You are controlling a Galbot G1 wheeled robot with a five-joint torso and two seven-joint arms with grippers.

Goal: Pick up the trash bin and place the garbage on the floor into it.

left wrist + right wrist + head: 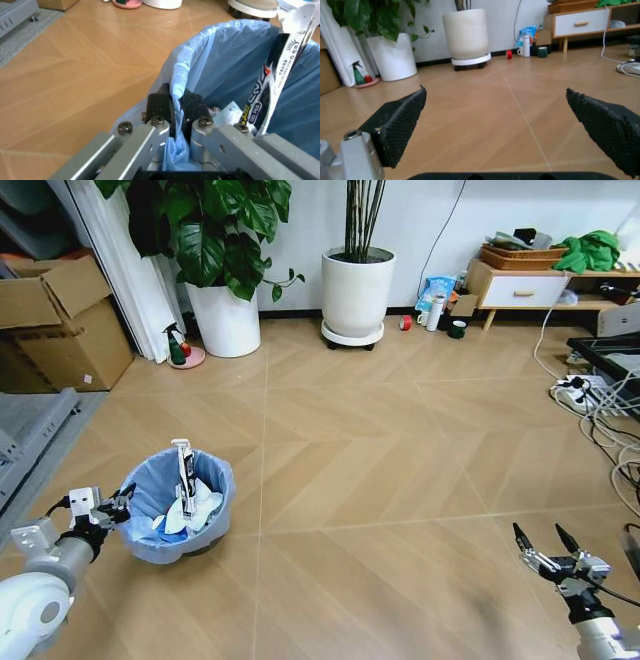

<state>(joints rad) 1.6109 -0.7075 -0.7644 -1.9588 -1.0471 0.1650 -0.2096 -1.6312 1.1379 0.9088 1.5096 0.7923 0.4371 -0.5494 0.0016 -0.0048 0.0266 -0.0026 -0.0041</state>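
Note:
The trash bin (178,505), round and lined with a crinkly light-blue bag, stands on the wooden floor at the near left. Inside it lie white tissues (195,508) and a thin black-white strip (185,472) that leans upright. My left gripper (125,502) is shut on the bin's rim at its left side; in the left wrist view its fingers (161,107) pinch the blue bag edge (180,75), with the strip (272,75) standing inside. My right gripper (545,542) hangs open over bare floor at the near right, its fingers (400,122) spread wide.
Two white plant pots (357,292) stand against the far wall, with a green spray bottle (176,346) on a pink dish beside the left one. Cardboard boxes (60,320) sit at far left. Cables and a power strip (585,392) lie at right. A low cabinet (520,285) stands at far right.

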